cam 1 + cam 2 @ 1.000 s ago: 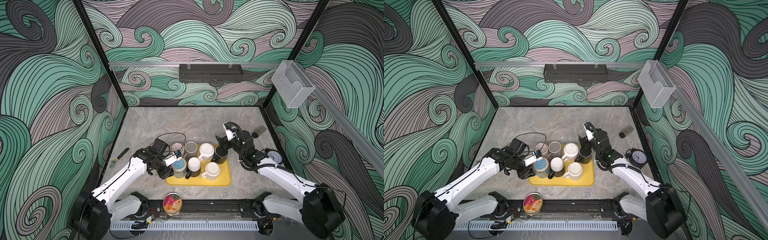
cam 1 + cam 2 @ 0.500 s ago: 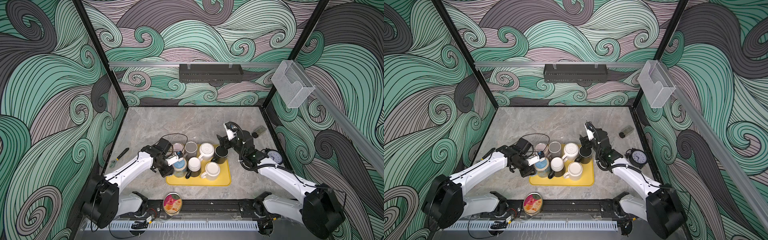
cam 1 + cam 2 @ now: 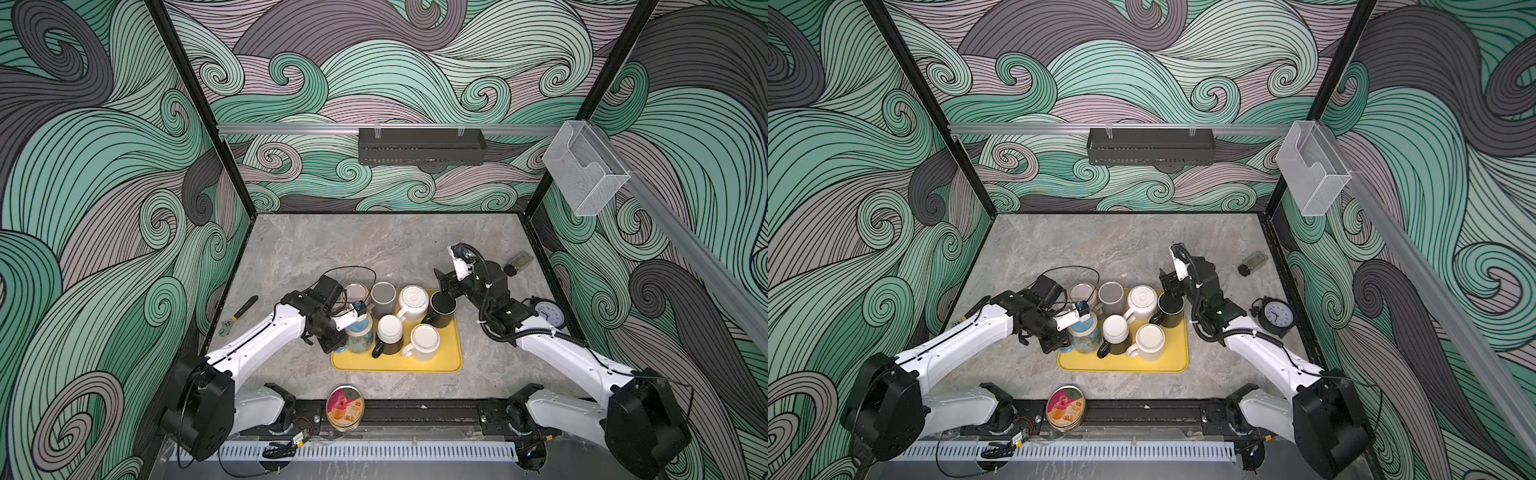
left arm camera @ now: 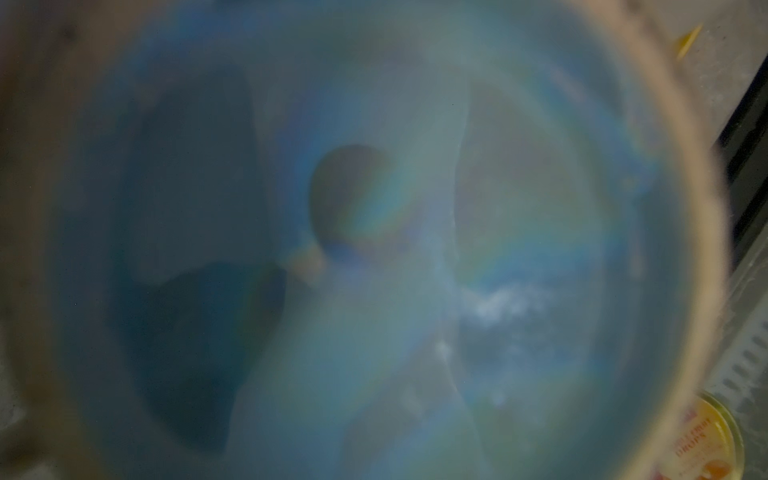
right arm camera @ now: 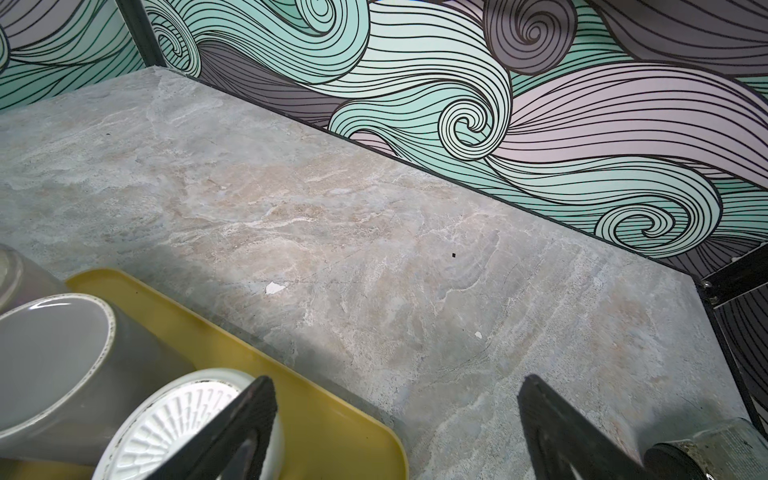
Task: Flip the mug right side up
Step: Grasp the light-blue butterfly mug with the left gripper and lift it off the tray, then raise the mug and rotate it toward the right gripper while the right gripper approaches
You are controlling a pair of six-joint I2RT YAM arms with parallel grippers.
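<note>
A blue mug with a map print [image 3: 360, 336] [image 3: 1087, 337] stands at the left front corner of the yellow tray [image 3: 451, 357]. My left gripper [image 3: 337, 332] [image 3: 1059, 338] is closed on its handle at the left side, and the wrist body hides the jaws. In the left wrist view the blurred blue mug [image 4: 374, 249] with its tan rim fills the picture, and no fingers show. My right gripper [image 3: 443, 291] [image 5: 395, 419] hangs open over the back rim of the black mug [image 3: 444, 309], holding nothing.
The tray also holds a grey mug [image 3: 383, 297], a white ribbed mug [image 3: 413, 300], a white-topped black mug [image 3: 389, 332] and a white mug [image 3: 424, 341]. A candy tin [image 3: 345, 407], a wrench [image 3: 239, 313], a clock [image 3: 549, 313] and a small jar [image 3: 518, 262] lie around it.
My left arm has swung its elbow and shoulder while the gripper stayed at the blue mug, closing on its handle. The right arm has barely moved.
</note>
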